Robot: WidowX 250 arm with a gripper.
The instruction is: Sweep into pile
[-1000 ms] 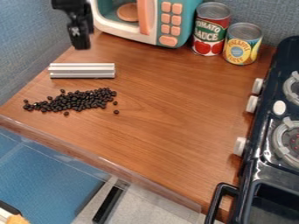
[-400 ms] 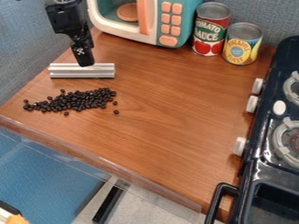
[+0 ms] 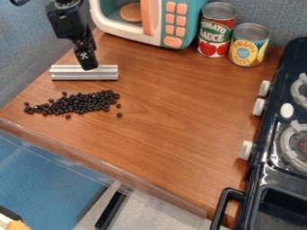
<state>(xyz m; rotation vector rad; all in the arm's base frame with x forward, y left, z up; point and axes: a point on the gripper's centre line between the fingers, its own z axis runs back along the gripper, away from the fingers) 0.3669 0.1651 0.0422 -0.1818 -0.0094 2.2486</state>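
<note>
The wooden table is lit brightly and rather evenly, with only soft shadows cast. Glints are caught along the ridged metal bar, and pale reflections are thrown off the glossy black stove

Black robot arm; blocky, angular segments; narrow black gripper; small whitish marking near tip.

A heap of small, dark, glossy beans lies in a ragged band across the wooden counter's left side, bunched thickly toward its right end and thinning to the left, with a few strays just beside it. Behind them rests a ridged, silvery metal bar, lengthwise from left to right.
</note>
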